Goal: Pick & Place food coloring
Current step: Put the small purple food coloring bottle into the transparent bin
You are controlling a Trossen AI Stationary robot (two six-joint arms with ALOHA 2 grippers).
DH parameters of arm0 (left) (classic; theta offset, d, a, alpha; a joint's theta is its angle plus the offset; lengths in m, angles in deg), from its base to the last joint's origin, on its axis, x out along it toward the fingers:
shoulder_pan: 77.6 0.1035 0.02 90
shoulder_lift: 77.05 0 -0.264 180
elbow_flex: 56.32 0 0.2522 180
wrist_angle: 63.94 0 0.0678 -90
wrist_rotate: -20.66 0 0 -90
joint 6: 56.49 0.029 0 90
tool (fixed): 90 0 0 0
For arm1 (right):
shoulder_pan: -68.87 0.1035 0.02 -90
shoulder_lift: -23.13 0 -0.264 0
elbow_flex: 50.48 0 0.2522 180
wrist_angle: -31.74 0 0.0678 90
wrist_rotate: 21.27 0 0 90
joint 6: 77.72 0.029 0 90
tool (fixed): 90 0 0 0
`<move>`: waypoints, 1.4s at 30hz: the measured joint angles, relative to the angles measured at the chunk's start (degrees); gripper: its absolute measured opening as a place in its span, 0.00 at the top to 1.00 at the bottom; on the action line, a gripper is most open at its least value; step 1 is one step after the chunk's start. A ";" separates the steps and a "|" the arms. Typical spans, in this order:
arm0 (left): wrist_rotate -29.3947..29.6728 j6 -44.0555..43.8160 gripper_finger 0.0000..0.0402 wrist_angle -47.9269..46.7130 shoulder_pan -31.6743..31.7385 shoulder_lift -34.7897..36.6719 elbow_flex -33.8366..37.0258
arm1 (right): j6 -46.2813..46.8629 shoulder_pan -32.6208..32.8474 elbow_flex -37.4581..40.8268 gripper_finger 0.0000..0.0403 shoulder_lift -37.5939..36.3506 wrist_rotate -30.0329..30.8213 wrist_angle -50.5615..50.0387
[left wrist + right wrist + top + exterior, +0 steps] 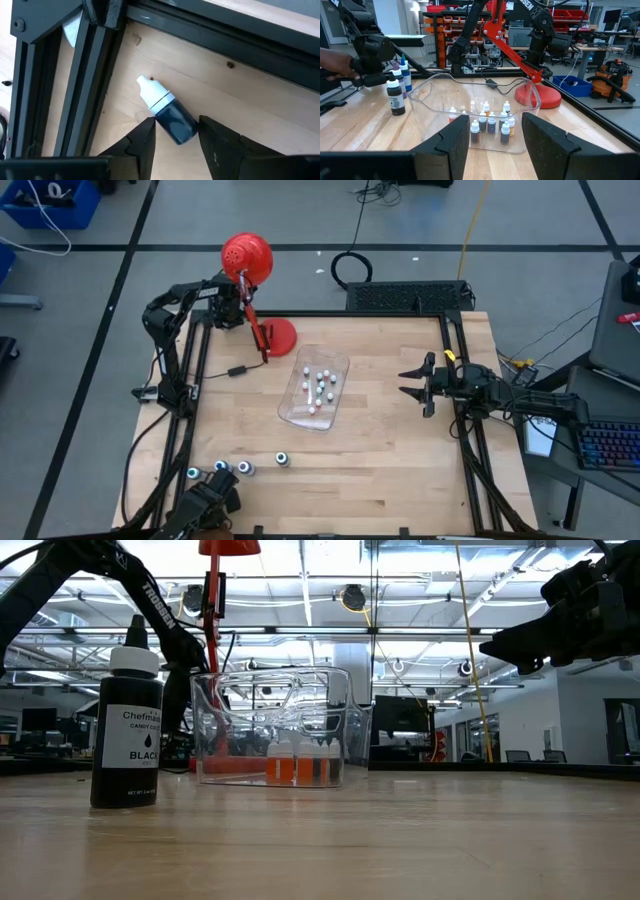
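Food coloring sits in two groups: the tiny white-topped bottles (320, 387) stand inside the clear tub (296, 412) near the middle of the tabletop (390, 450); the larger dark bottles (283, 459) stand in a loose row near the front-left corner; one dark bottle (167, 111) lies on its side by the frame rail at the back-left corner, its body between the fingers of the left gripper (176, 137), which are spread either side and not visibly clamped on it; the right gripper (417, 383) hangs over the right side of the tabletop with its fingers apart, holding nothing; these bottles look light, stiff and smooth-sided, likely to roll or squirt out of a pinch, so the round body just below the cap seems the safest hold.
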 joint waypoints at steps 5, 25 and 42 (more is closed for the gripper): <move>-0.66 3.22 0.62 -0.09 -0.28 0.01 0.06 | -0.01 0.00 0.00 0.58 0.00 0.00 0.00; 9.38 14.20 0.68 -6.92 -11.89 0.81 3.43 | -0.01 0.00 0.00 0.58 0.00 0.00 0.00; 6.65 14.12 0.99 3.71 -1.15 4.46 4.24 | -0.01 0.00 0.00 0.58 0.02 -0.01 0.00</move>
